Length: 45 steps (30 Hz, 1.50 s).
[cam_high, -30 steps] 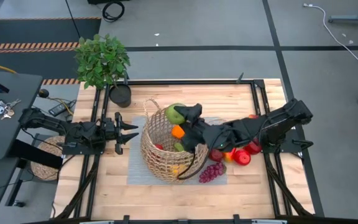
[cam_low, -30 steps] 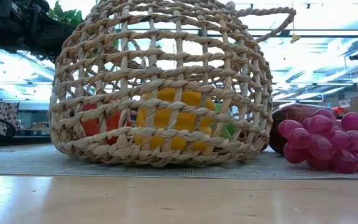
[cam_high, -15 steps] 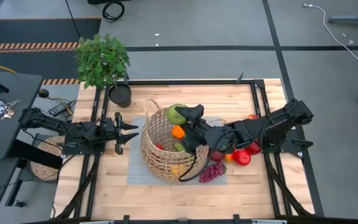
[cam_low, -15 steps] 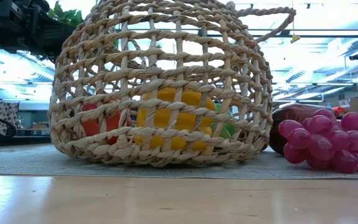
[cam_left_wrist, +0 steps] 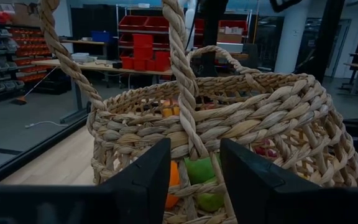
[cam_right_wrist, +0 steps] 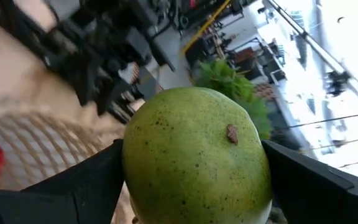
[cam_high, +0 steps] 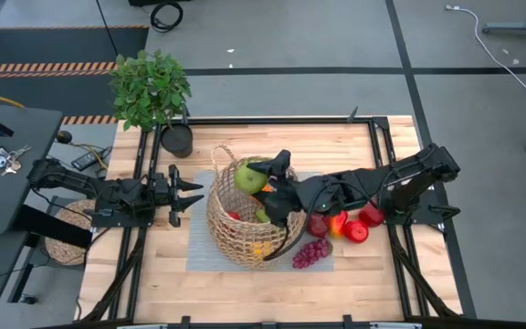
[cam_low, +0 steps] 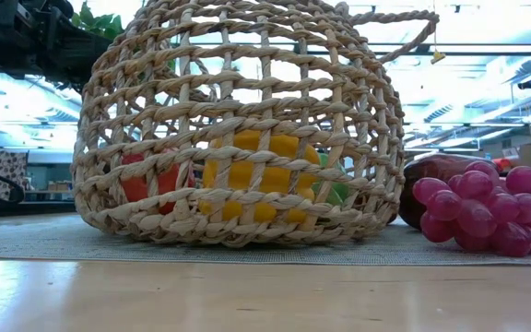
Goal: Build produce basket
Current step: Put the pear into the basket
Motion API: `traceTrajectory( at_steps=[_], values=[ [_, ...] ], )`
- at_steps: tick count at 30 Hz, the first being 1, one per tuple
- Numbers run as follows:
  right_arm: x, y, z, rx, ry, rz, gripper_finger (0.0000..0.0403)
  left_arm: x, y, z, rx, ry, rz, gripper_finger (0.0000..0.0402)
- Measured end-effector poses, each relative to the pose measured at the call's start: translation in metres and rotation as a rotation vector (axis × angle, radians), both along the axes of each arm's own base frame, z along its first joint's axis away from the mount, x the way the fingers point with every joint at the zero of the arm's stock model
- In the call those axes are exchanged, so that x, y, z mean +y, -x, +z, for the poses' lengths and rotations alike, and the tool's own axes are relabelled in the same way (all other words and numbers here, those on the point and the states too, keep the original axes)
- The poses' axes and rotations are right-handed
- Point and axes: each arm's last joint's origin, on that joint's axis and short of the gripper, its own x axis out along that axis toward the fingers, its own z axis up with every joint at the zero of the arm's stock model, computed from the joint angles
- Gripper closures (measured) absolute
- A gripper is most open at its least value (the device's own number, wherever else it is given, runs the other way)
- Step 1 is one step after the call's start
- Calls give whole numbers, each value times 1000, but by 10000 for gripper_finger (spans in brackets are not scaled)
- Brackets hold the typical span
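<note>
right gripper holds green fruit above basket.

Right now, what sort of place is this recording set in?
Probably a workshop or robot lab: shelves with red bins and work tables behind, a bare concrete floor with cables, and a framed wooden bench holding a basket.

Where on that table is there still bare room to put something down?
Bare wood runs along the table's near edge, below the basket and the grapes. More lies beyond the basket, between the plant pot and the far right corner. It is crowded right of the basket, around the red fruit.
</note>
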Motion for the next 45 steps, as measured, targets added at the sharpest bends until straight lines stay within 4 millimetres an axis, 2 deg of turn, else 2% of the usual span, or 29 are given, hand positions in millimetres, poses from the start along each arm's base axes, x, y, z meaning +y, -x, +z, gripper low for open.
traceTrajectory(
  at_steps=[8,17,32,36,45],
  values=[
    [-16,4,7,-63,-326,104,45,0,0,0,0,0,0,253],
    [-36,6,6,-52,-653,129,45,0,0,0,0,0,0,253],
    [-59,4,-5,-64,-904,-55,45,0,0,0,0,0,0,252],
    [-67,-3,-19,-38,-970,-89,45,0,0,0,0,0,0,254],
    [-93,-5,-68,66,-1131,-206,43,0,0,0,2,-1,0,252]
  ],
)
